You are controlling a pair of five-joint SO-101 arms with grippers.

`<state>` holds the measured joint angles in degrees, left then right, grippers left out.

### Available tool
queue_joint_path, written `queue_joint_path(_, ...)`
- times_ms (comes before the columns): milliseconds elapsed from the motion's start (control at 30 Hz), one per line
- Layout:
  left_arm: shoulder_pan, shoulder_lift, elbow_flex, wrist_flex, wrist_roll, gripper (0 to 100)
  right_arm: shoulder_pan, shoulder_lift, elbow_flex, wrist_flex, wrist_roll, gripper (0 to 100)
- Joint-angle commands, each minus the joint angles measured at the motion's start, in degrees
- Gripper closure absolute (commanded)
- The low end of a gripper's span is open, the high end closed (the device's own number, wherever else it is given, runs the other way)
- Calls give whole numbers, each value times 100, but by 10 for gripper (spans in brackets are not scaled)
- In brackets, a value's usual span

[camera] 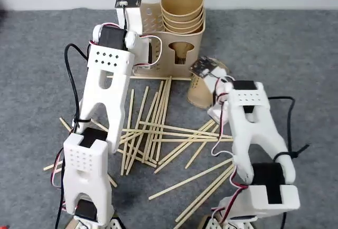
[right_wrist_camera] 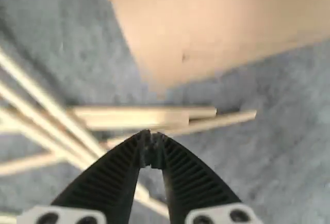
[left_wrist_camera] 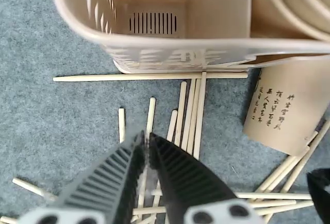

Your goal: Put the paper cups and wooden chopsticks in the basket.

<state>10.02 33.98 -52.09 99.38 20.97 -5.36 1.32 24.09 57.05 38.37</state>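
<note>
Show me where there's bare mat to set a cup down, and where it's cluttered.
Free: the mat right of the basket, beyond the lying cup; also the strip left of the left arm. Crowded: the middle between that arm and the right arm, covered with crossed chopsticks up to the basket's front.

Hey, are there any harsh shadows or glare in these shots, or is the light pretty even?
High view: even light, no glare, only faint shadows by the lying paper cup and the chopsticks. Left wrist view: the basket is evenly lit, faint shade at its foot. Right wrist view: a soft shadow on the carpet under the cup.
</note>
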Motion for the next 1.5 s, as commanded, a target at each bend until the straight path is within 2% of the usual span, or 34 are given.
queue_joint_path(0, -44, -220, -22, 114, -44, 986, -338, -400, -35, -382, -519, 990)
queue_joint_path(267, -44, -220, -22, 114, -44, 986, -1033, -418, -53, -840, -1371, 990)
queue_joint_path(400, -132, -229, -22, 114, -44, 986, -980, -620, -53, -936, -1653, 990)
queue_joint_path(567, -316, -264, -22, 114, -44, 985, -681, -1288, -62, -637, -1600, 990)
queue_joint_path(633, -343, -281, -40, 114, -44, 985, -549, -1604, -62, -505, -1275, 977)
queue_joint_path(733, -404, -281, -66, 114, -44, 985, -242, -2035, -62, -453, -545, 861)
queue_joint_path(833, -554, -281, -66, 114, -44, 985, 277, -2431, -62, -444, 730, 752)
queue_joint_path(933, -782, -290, -66, 114, -44, 985, 1068, -2554, -141, -549, 1978, 760)
queue_joint_path(1033, -985, -290, -66, 114, -44, 985, 1666, -2123, -501, -866, 2585, 750)
queue_joint_path(1133, -1108, -290, -48, 114, -44, 985, 1886, -1165, -1240, -1402, 2681, 727)
queue_joint_path(1233, -1169, -290, -66, 114, -44, 985, 1859, -207, -2338, -1297, 2664, 728)
queue_joint_path(1300, -1196, -290, -66, 114, -44, 985, 1763, 295, -3147, -822, 2567, 726)
queue_joint_path(1467, -1196, -290, -66, 114, -44, 985, 1367, 1226, -4897, 787, 1618, 714)
